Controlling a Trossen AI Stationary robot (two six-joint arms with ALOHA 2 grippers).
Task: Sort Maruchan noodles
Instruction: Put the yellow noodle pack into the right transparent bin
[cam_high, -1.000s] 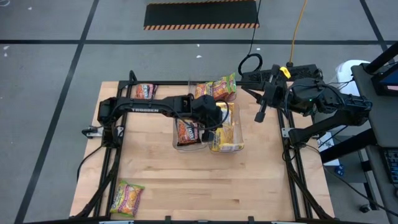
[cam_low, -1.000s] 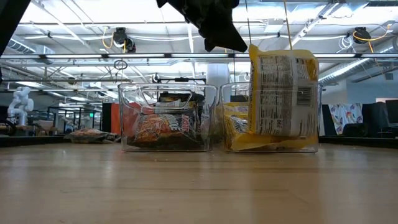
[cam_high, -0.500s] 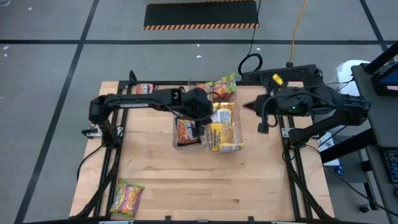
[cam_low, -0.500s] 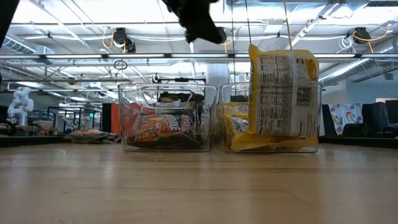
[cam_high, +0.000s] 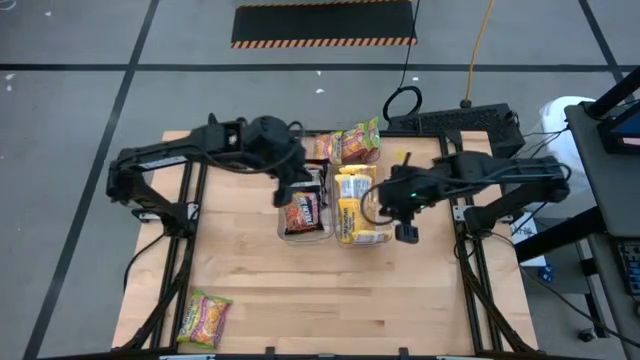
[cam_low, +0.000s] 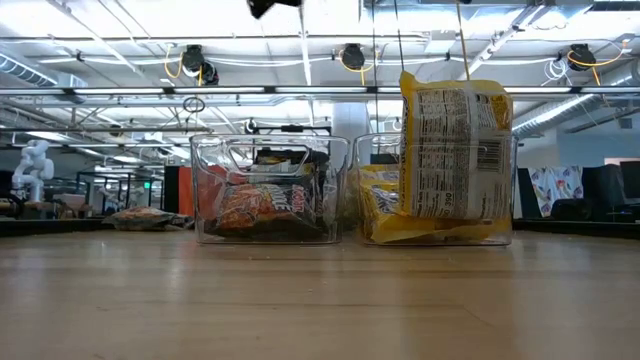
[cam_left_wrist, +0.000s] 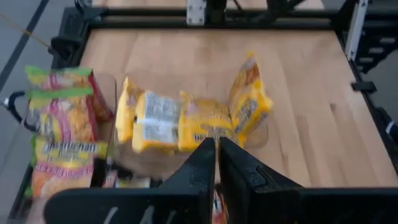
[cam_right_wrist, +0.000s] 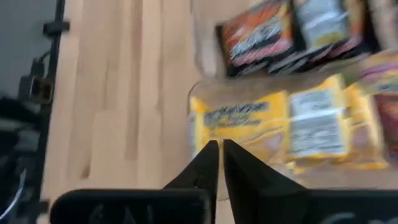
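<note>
Mostly sorted: dark packets (cam_high: 302, 210) sit in my left bin (cam_high: 305, 234), yellow ones (cam_high: 357, 205) in the right bin (cam_high: 385, 236), pink-green ones (cam_high: 356, 142) behind, one pink-green packet (cam_high: 203, 318) left at the near-left corner; left gripper (cam_left_wrist: 216, 152) and right gripper (cam_right_wrist: 219, 155) hover nearly closed, empty.
</note>
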